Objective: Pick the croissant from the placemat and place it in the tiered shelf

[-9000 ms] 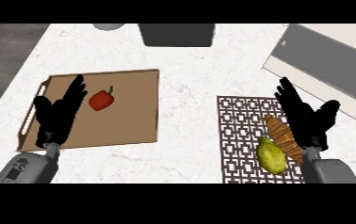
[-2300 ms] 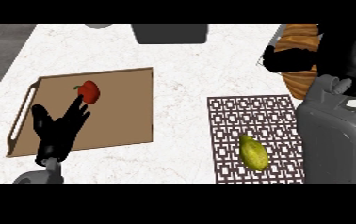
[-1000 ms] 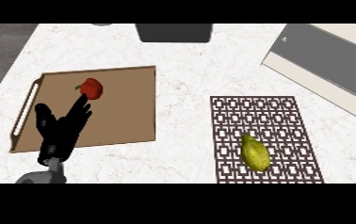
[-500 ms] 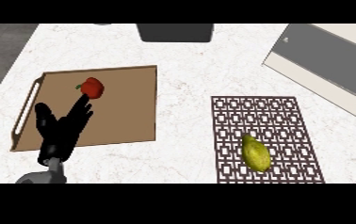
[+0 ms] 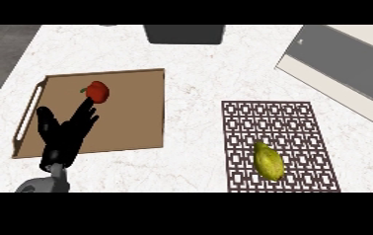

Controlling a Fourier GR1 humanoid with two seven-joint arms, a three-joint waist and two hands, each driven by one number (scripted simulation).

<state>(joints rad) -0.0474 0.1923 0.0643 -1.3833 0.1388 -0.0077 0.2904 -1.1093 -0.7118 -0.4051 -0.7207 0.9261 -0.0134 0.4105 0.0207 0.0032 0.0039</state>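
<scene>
1. One hand is seen: the left hand (image 5: 64,136), resting at the lower left over a wooden tray (image 5: 138,125), its fingers (image 5: 85,114) straight, spread and holding nothing. The right hand is not shown.
2. No croissant is visible anywhere, so its look cannot be described; whether it lies in the tiered shelf (image 5: 331,63), seen only partly at the upper right, cannot be told.
3. A croissant is judged light, soft and flaky, easily crushed; it would best be taken across its thick middle, not by its tips.
4. On the brown lattice placemat (image 5: 273,125), only a yellow-green pear-like fruit (image 5: 268,161) is found, near the lower edge.
5. A red fruit (image 5: 97,91) is seen on the tray, just beyond the fingertips.
6. The tabletop (image 5: 197,61) is white marble.
</scene>
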